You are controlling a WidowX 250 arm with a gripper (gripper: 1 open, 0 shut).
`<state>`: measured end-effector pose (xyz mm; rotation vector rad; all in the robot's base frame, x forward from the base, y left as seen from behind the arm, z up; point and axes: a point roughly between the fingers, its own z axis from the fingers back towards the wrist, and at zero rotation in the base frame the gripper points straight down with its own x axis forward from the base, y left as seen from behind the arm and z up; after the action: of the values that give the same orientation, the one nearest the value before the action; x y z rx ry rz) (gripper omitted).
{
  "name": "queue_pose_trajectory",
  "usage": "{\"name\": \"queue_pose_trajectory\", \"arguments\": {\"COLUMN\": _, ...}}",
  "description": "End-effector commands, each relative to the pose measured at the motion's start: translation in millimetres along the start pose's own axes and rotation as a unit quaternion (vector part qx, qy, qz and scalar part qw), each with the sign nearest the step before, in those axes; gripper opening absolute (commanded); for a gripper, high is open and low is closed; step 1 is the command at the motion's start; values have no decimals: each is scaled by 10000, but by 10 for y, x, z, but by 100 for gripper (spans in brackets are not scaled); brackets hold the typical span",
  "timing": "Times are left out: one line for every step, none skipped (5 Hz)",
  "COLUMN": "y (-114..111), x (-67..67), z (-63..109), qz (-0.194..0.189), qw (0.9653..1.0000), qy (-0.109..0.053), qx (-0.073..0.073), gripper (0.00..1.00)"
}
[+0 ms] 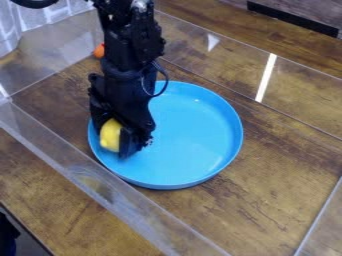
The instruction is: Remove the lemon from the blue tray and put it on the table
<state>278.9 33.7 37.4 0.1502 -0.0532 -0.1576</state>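
The lemon (112, 133) is small and bright yellow, and it sits between the black fingers of my gripper (115, 135), which is shut on it. The gripper hangs over the left rim of the blue tray (194, 135), a wide round dish with a shallow raised edge. The lemon appears lifted off the dish's floor, though how high I cannot tell. The black arm rises from the gripper toward the back and hides part of the dish's left side. The table (287, 215) is dark brown glossy wood planking all around the dish.
An orange carrot (99, 47) lies behind the arm at the back left, mostly hidden. Clear plastic walls (60, 150) run along the table's left and front edges, close to the tray's left rim. Bare wood (294, 90) lies right of the tray.
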Motion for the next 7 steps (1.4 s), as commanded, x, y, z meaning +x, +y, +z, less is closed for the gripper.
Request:
{"name": "queue_pose_trajectory", "arguments": {"y": -11, "x": 201, "z": 272, "qz": -154, "qw": 9986, "qy": -499, "qx": 99, "gripper": 0}}
{"name": "queue_pose_trajectory", "arguments": {"y": 95, "x": 217, "z": 387, "qz": -65, "qw": 9975, "qy": -669, "qx": 207, "gripper": 0}}
{"name": "queue_pose_trajectory", "arguments": {"y": 362, "x": 211, "z": 607, "qz": 249, "qw": 9952, "qy": -872, "qx": 380, "gripper": 0}}
{"name": "queue_pose_trajectory", "arguments": {"y": 881, "x": 127, "z": 699, "qz": 796, "qw": 9913, "qy": -913, "qx": 505, "gripper": 0}}
{"name": "queue_pose_trajectory", "arguments": {"y": 1232, "x": 13, "z": 557, "qz": 1113, "qw": 9887, "qy": -800, "qx": 610, "gripper": 0}}
{"name": "queue_pose_trajectory", "arguments": {"y": 1305, "x": -123, "z": 366, "qz": 900, "qw": 9913, "qy": -741, "qx": 616, "gripper": 0}}
{"name": "queue_pose_trajectory", "arguments": {"y": 1296, "x": -237, "z": 183, "qz": 666, "qw": 9936, "qy": -713, "qx": 577, "gripper": 0}}
